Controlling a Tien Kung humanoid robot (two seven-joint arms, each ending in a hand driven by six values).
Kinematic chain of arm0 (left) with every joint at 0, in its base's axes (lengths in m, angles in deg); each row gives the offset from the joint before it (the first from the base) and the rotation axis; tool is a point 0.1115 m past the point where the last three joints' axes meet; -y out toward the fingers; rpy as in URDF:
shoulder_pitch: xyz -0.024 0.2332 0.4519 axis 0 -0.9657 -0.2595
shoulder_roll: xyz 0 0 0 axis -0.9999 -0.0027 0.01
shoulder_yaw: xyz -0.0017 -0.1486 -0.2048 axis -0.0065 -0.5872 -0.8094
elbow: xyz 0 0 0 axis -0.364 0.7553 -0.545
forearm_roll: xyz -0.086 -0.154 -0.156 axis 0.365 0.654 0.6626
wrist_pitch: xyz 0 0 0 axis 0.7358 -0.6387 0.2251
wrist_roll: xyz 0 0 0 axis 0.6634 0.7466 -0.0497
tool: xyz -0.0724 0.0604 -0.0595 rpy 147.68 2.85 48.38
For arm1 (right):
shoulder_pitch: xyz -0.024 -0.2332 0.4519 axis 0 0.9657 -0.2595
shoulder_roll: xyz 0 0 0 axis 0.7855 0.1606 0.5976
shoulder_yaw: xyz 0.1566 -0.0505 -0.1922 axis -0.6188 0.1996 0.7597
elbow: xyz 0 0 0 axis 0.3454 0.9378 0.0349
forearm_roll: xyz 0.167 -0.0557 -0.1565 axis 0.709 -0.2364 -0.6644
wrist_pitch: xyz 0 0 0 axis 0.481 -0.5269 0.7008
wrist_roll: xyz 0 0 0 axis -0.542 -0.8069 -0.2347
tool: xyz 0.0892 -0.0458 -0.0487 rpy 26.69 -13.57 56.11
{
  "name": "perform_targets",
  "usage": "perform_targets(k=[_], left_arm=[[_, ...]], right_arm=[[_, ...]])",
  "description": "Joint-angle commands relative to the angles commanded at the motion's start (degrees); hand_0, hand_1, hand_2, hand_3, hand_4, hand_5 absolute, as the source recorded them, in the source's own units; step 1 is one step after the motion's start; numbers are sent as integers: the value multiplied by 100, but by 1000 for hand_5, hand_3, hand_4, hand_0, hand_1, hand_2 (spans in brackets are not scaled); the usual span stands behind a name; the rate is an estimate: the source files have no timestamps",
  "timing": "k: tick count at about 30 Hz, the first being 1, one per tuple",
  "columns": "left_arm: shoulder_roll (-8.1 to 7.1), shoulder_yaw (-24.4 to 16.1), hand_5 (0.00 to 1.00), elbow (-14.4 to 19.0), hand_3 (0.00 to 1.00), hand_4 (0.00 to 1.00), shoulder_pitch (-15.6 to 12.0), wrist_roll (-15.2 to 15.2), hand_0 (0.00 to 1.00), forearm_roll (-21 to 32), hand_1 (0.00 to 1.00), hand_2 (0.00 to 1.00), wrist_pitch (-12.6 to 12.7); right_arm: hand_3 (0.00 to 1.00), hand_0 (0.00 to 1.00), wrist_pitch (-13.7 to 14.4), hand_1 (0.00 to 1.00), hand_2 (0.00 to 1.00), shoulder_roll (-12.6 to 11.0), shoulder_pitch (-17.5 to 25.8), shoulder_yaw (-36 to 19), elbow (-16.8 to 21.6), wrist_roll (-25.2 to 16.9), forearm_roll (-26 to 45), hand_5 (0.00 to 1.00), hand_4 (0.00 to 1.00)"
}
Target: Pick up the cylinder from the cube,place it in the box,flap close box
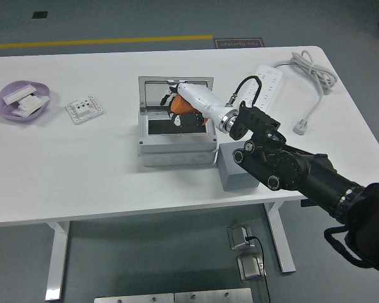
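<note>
My right hand [184, 108] hangs over the open box [177, 128], fingers opening around the orange cylinder [177, 101], which sits just above the dark inside and below the raised lid [175, 90]. Far left on the table [101, 170] lie a purple dish [20, 101] and a white socket plate [84, 108], well clear of my work. The cylinder looks small, rigid and light, probably smooth, so I judge a hold around its middle safest against slipping. Right of the box stands the grey cube [235, 168], now bare on top, then a power strip [266, 83].
</note>
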Motion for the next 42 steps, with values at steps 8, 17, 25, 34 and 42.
perform_targets(k=[8, 17, 25, 34, 42], left_arm=[[1, 70, 243, 0, 622, 664, 28, -15, 630, 57, 644, 607, 2], [22, 75, 243, 0, 621, 663, 13, -15, 630, 61, 644, 607, 3], [72, 8, 241, 0, 622, 663, -45, -7, 630, 40, 644, 607, 6], [33, 105, 242, 0, 621, 663, 1, -18, 630, 153, 644, 607, 15], [-36, 330, 241, 0, 621, 663, 54, -55, 630, 375, 644, 607, 24]], right_arm=[[954, 718, 44, 704, 774, 0, 24, 7, -46, -34, 54, 302, 862], [969, 743, 117, 720, 783, 0, 108, -7, 159, -27, 139, 328, 908], [956, 742, -9, 720, 776, -189, 189, 36, 1137, 179, 395, 346, 934], [884, 705, -124, 677, 727, -404, -383, -165, 1325, 234, 458, 364, 933], [873, 702, -246, 675, 723, -202, -840, -159, 214, 100, 773, 368, 928]])
